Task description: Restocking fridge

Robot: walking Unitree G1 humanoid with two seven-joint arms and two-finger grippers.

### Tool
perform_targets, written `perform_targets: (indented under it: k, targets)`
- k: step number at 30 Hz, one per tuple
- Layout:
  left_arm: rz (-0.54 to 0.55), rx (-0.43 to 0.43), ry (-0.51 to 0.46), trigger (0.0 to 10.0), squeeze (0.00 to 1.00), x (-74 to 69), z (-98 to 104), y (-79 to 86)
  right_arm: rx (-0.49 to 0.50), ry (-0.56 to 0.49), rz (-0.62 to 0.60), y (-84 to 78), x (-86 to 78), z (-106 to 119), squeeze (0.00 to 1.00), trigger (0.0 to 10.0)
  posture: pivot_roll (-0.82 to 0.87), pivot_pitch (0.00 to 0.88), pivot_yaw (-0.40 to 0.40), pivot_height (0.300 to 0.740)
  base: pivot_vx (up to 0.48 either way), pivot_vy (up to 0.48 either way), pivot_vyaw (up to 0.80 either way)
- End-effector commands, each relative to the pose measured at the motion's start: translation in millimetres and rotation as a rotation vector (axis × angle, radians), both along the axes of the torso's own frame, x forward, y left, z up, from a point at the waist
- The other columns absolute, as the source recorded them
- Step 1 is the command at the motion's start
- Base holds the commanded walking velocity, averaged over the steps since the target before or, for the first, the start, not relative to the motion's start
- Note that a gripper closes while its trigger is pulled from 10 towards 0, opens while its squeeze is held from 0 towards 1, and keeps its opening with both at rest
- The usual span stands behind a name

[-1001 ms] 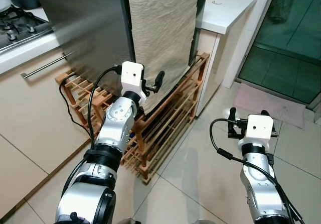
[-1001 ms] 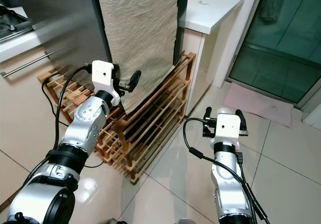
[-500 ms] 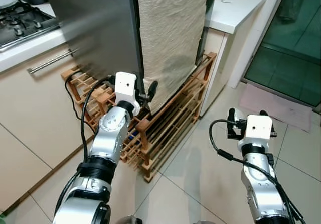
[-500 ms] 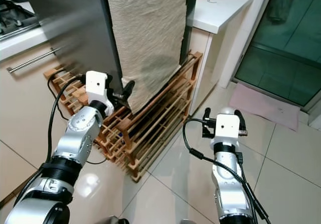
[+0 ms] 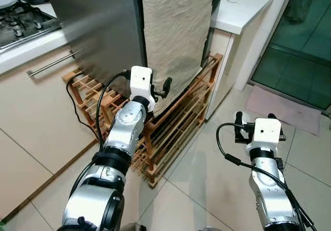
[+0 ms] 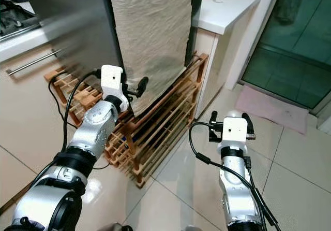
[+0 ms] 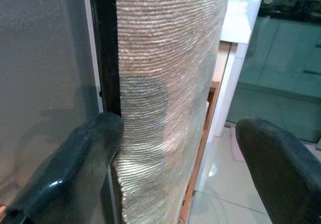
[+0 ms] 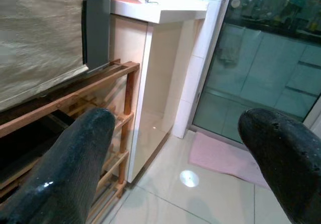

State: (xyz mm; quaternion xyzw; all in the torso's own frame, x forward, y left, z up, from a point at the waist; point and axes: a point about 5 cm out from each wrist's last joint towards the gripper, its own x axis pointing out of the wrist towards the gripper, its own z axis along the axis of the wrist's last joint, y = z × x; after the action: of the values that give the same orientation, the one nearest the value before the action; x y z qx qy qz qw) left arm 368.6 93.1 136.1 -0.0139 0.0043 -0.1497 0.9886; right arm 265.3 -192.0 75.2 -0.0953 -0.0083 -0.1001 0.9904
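Head views: my left gripper [image 5: 159, 87] had come down slightly from half a second earlier, at the fridge [image 5: 98, 24] door edge beside the hanging cloth [image 5: 178, 29]; the fridge was shut.
Left wrist: jaws apart, one finger [image 7: 80, 169] at the door seam, so opening came next.
Right wrist: right gripper [image 8: 175, 153] unchanged, jaws apart above floor [image 8: 165, 204], near the wooden rack [image 8: 75, 103].

Fridge [image 5: 98, 29]: brushed grey metal, dull sheen; rough ribbed beige cloth [image 5: 178, 29] hangs over its front. Slatted rack [image 5: 176, 122] of reddish wood beneath. Floor tiles [image 5: 207, 189] pale, glossy; right counter [image 5: 243, 5] smooth white.
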Motion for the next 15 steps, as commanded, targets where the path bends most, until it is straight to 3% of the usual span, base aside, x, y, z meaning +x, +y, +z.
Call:
perform_targets:
  k: [1,13,15]
  targets:
    - [0.021,0.005,-0.019,10.0,0.00,4.7,6.6,0.9,-0.005,-0.009,-0.005,-3.6,-0.9,3.8,0.00,10.0,-0.16,0.006,0.010,0.740,0.000,0.000,0.00]
    - [0.041,0.018,-0.003,10.0,0.00,11.8,9.2,-8.5,-0.004,-0.001,-0.005,-2.5,-2.7,2.1,0.00,10.0,-0.16,0.014,0.015,0.740,0.000,0.000,0.00]
    - [-0.002,-0.004,0.010,10.0,0.00,12.5,11.2,-19.2,-0.004,0.001,-0.005,-2.4,-2.7,2.0,0.00,10.0,-0.16,0.016,0.012,0.740,0.000,0.000,0.00]
